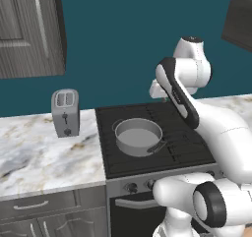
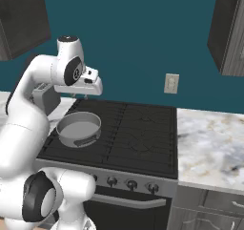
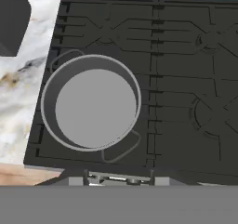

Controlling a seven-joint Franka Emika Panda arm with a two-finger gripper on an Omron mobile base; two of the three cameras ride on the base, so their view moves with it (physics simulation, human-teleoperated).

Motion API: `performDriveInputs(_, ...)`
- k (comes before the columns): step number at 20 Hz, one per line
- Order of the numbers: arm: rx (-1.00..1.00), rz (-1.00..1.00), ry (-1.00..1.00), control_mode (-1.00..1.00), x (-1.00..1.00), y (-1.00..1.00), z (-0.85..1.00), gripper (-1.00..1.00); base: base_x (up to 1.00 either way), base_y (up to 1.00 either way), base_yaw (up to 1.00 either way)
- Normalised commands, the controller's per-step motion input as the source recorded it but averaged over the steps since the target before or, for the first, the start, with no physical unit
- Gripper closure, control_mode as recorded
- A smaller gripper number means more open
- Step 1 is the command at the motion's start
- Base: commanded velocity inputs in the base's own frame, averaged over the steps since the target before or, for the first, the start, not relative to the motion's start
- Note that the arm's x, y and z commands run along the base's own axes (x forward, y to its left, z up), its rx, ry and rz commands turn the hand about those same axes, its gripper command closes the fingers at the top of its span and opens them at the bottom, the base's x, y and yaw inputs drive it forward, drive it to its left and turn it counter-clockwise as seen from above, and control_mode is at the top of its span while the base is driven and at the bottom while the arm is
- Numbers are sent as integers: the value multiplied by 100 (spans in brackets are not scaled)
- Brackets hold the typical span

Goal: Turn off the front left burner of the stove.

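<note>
grey pot (image 3: 91,103) on front left burner (image 3: 60,146)

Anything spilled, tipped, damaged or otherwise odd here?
Nothing stands out. The grey pot sits upright and empty on the front left burner of the stove; the toaster stands upright on the counter.

The grey pot (image 1: 138,135) covers most of the front left burner (image 1: 129,161); flame state cannot be read. On the stove (image 2: 143,129), the arm's white body hides the right-hand knobs in the left base view and the leftmost knobs in the right base view. Knob markings are too small to read. The toaster (image 2: 46,99) sits partly behind the arm in the right base view. Gripper fingers are hidden; jaw state unclear.
</note>
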Motion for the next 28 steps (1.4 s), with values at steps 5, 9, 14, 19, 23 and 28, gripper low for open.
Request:
performDriveInputs(5, -4, 1, 0, -100, -27, 0, -10, -100, 0, 0, 0)
performDriveInputs(9, -15, 9, -1, -100, -89, 6, -36, -100, 0, 0, 0)
performDriveInputs(14, -20, 14, -1, -100, -85, 35, -41, -100, 0, 0, 0)
performDriveInputs(19, -15, 14, -1, -100, -64, 44, -37, -100, 0, 0, 0)
performDriveInputs(23, -12, 14, 0, -100, -29, 44, -29, -100, 0, 0, 0)
performDriveInputs(28, -10, 11, 0, -100, -2, 44, -20, -100, 0, 0, 0)
